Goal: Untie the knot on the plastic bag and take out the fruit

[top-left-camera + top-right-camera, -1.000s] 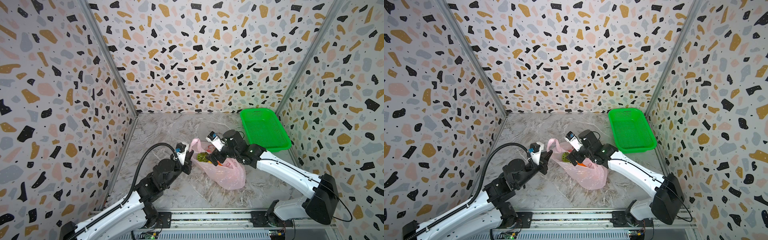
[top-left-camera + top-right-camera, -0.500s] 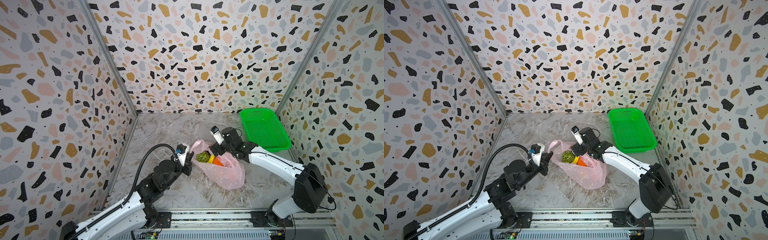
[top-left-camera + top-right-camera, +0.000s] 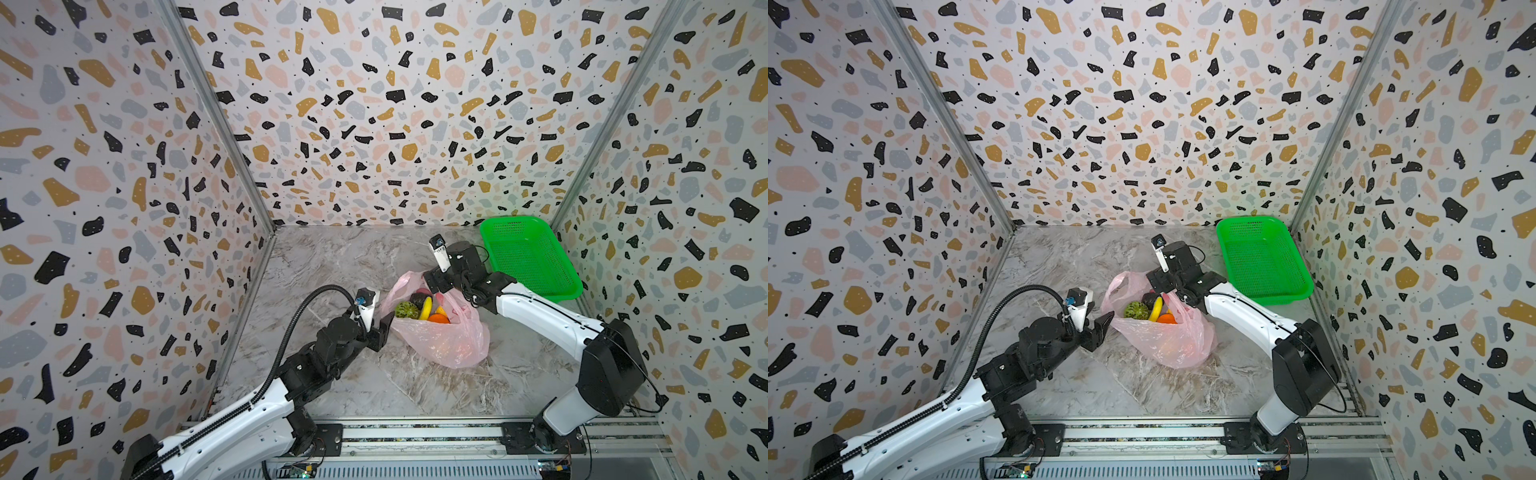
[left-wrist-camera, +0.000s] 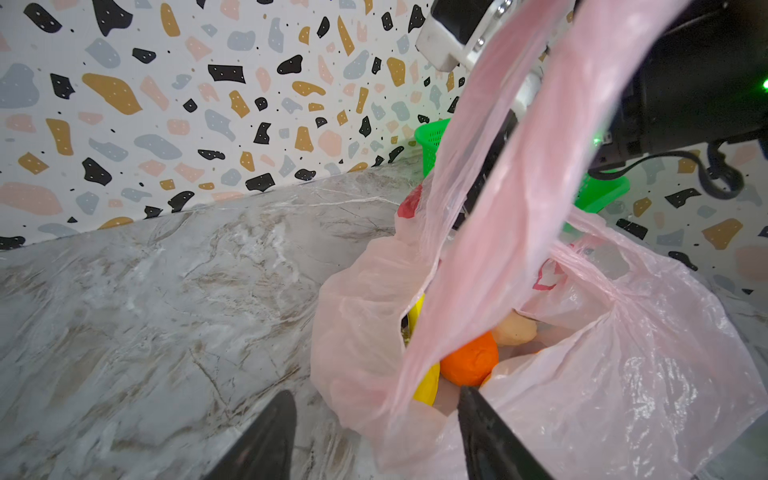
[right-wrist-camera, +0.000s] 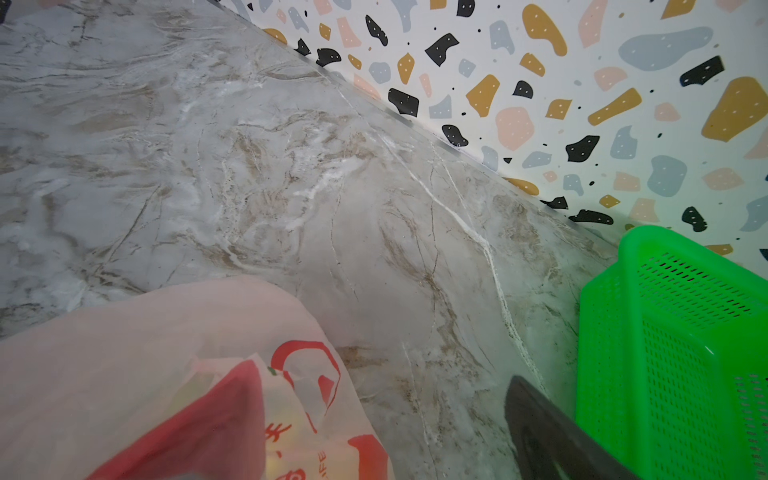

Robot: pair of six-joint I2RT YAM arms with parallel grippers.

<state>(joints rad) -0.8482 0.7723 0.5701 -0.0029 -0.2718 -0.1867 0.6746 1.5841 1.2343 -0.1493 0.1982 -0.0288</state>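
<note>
The pink plastic bag (image 3: 440,343) (image 3: 1169,343) lies mid-table with its mouth open; no knot shows. Inside it the fruit shows: a bumpy green ball (image 3: 406,309), a yellow banana (image 3: 426,307), an orange (image 3: 439,319) (image 4: 469,361), a dark oval (image 3: 417,298) and a beige lump (image 4: 515,330). My left gripper (image 3: 384,330) (image 4: 376,395) is open at the bag's near-left rim, with loose film lying between its fingers. My right gripper (image 3: 434,284) (image 3: 1160,282) stands open at the far rim, where a bag handle (image 4: 536,174) rises to it. One of its fingers (image 5: 540,419) shows; the bag hides the other.
A bright green perforated basket (image 3: 515,221) (image 5: 665,332) sits at the back right, close to the right arm. Patterned walls enclose three sides. A metal rail (image 3: 415,432) runs along the front edge. Bare marble floor (image 3: 332,257) lies left of and behind the bag.
My left gripper, shut a second ago, has opened at the bag's rim. The right arm has drawn its elbow in and its gripper has cleared the mouth, uncovering the fruit.
</note>
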